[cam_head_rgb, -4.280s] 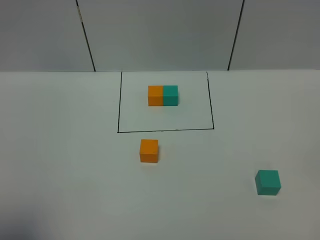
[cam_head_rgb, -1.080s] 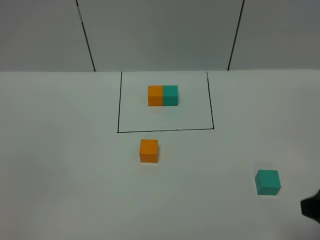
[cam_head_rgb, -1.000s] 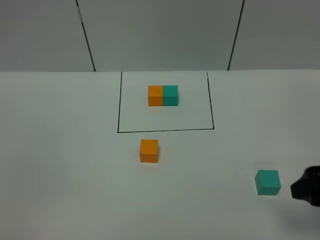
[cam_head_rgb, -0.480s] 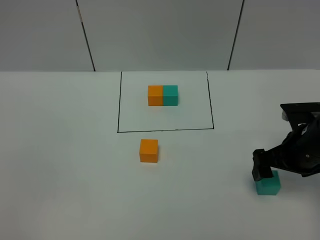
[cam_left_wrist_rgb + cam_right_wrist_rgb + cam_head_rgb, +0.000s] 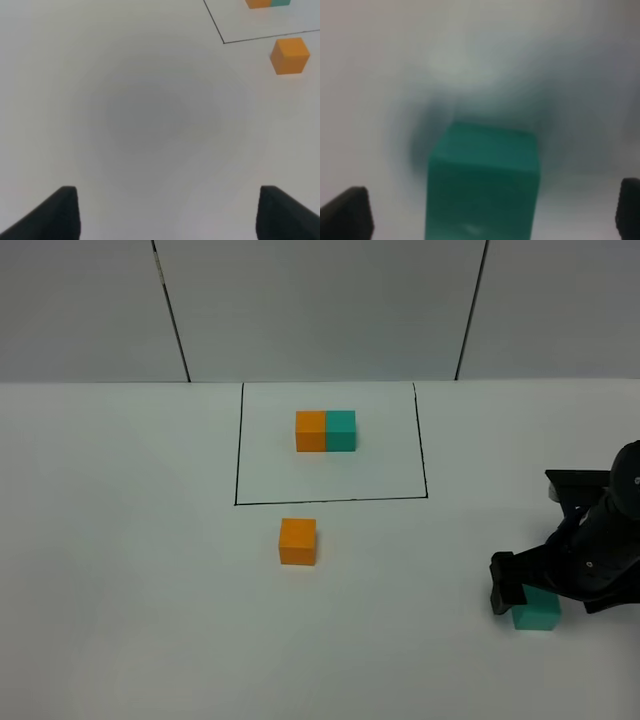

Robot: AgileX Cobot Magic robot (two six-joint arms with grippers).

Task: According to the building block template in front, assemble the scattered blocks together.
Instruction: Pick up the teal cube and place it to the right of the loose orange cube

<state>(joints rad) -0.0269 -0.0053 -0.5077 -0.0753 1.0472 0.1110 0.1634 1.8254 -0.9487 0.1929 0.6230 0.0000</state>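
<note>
Your loose teal cube sits on the white table at the near right, well apart from everything else. The right gripper is right over it, hiding its top in the high view. In the right wrist view the teal cube stands between the 2 dark fingertips, with bare table showing on either side of it. That claw is released, spread wide around the cube and not gripping it. That view is blurred, so you cannot read how high the tips hang above the table.

The loose orange cube rests near the middle of the table, just in front of the near edge of the black outline. Inside that outline, toward its far side, the template pair stands with orange on the left and teal on the right, the 2 touching.

Your left gripper is also released. Its 2 fingers stand apart over bare table with nothing between them. Its wrist camera shows the orange cube farther off beside a corner of the outline.
</note>
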